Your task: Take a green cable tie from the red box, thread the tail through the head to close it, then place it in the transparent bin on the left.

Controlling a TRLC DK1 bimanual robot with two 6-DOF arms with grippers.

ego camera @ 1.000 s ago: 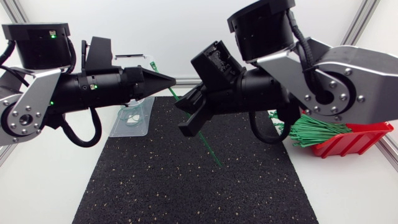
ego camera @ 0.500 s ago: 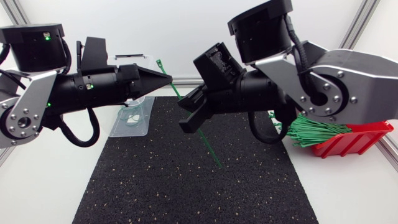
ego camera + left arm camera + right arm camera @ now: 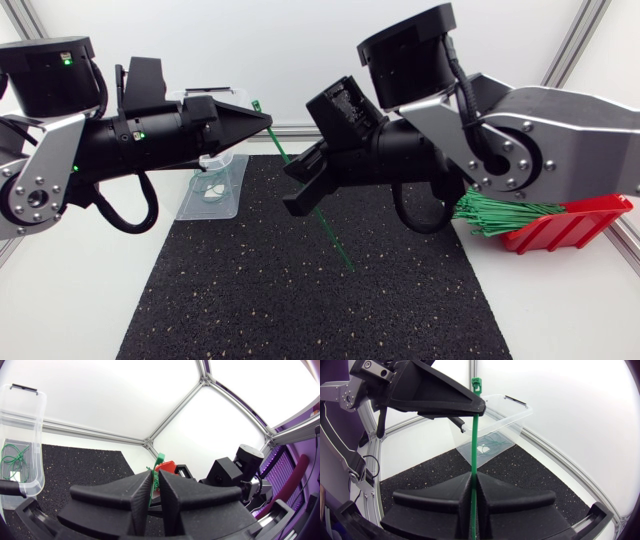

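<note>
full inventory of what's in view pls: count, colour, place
table: 1, white
mat: 1, black, table centre
red box: 1, red, table's right
spare ties: many, green, heaped in red box
transparent bin: 1, clear, at mat's far left corner
looped ties: few, green, inside bin
cable tie: 1, green, held above mat
left gripper: 1, black, shut on cable tie near its head
right gripper: 1, black, shut on cable tie's tail

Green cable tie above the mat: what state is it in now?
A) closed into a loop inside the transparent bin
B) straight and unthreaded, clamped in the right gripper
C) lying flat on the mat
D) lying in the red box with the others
B: the right gripper is shut on the green cable tie, which runs straight up, its unthreaded head poking past the left gripper.
</note>
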